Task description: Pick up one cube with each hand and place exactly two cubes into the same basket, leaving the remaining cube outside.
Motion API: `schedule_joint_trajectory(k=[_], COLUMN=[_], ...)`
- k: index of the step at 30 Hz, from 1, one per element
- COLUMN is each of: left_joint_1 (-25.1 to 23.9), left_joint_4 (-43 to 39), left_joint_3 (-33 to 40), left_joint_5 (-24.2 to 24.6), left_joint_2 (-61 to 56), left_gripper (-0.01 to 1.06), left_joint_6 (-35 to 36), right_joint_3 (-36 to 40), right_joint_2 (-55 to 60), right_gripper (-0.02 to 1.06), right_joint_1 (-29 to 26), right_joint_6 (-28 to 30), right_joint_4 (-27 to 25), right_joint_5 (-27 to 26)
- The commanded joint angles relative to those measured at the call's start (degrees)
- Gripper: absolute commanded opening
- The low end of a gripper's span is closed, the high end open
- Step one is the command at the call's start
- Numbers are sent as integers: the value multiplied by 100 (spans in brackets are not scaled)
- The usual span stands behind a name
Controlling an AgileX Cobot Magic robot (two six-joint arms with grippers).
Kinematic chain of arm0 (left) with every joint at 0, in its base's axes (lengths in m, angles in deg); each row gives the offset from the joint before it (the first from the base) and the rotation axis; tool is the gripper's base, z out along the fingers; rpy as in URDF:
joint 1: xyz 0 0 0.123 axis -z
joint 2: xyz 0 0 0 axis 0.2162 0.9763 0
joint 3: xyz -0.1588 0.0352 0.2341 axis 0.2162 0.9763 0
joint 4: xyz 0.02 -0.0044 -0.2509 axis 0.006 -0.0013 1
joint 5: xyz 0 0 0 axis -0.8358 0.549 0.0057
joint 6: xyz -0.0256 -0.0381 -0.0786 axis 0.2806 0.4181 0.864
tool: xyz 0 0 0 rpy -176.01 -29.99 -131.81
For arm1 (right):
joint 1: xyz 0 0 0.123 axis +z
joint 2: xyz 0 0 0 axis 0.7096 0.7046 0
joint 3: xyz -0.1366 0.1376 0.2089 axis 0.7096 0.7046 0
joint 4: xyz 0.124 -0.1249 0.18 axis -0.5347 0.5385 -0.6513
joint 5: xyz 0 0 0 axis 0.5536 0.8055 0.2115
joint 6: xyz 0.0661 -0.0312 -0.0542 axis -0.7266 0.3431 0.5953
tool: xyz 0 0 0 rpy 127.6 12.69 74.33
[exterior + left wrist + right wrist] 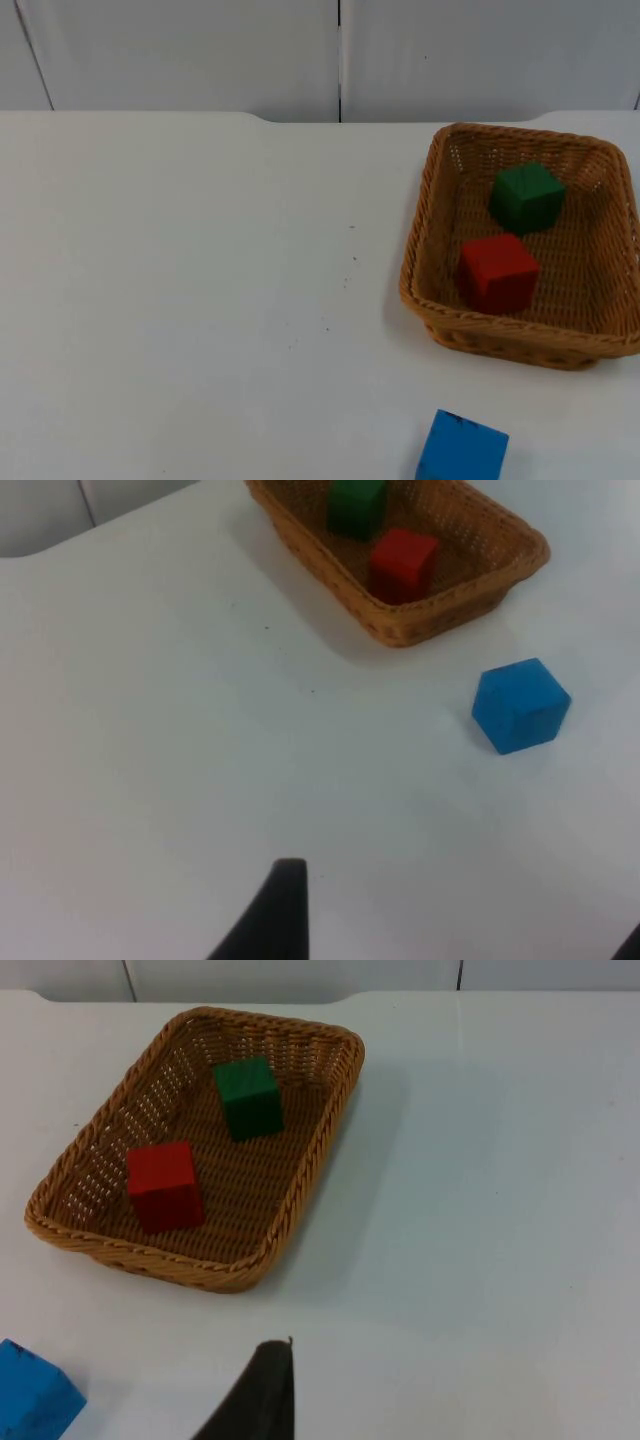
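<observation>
Basket [430,200]: wicker, on the table [200,300] at my right side, near the partition. Green cube [527,197]: inside, at the far end. Red cube [498,272]: inside, just beside the green, nearer the front rim. Blue cube [462,449]: outside, on the table in front of the basket, apart from it. Left and right jaws: both raised over the table and aimed toward the basket; both are open.

Two cubes are found inside the basket [424,290] at the right of the top view: the rear cube [527,197] sits further back, the front cube [498,272] just before it. A third cube [462,451] is left outside, at the bottom edge, on the table [180,300].
</observation>
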Motion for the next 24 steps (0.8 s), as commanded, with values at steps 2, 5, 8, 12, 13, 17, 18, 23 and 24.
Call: schedule_joint_trajectory(k=[2, 5, 8, 12, 13, 17, 18, 23, 24], left_joint_1=[-335, -830, -1120, -1621, -1734, -1983, -2083, -2452, -2532], left_joint_4=[6, 6, 6, 6, 6, 6, 6, 6, 6], left_joint_3=[23, 23, 23, 23, 23, 23, 23, 23, 23], left_joint_5=[-72, -72, -72, -72, -72, -72, -72, -72, -72], left_joint_2=[-20, -20, -20, -20, -20, -20, -20, -20, -20], left_gripper=[105, 105, 105, 105, 105, 105, 105, 105, 105], left_joint_6=[30, 30, 30, 30, 30, 30, 30, 30, 30], right_joint_3=[30, 30, 30, 30, 30, 30, 30, 30, 30], right_joint_2=[-21, -21, -21, -21, -21, -21, -21, -21, -21], right_gripper=[105, 105, 105, 105, 105, 105, 105, 105, 105], right_joint_1=[-33, -33, -33, -33, -33, -33, -33, -33, -33], right_joint_6=[2, 2, 2, 2, 2, 2, 2, 2, 2], right_joint_4=[-33, -33, -33, -33, -33, -33, -33, -33, -33], right_joint_5=[-43, -43, -43, -43, -43, -43, -43, -43, -43])
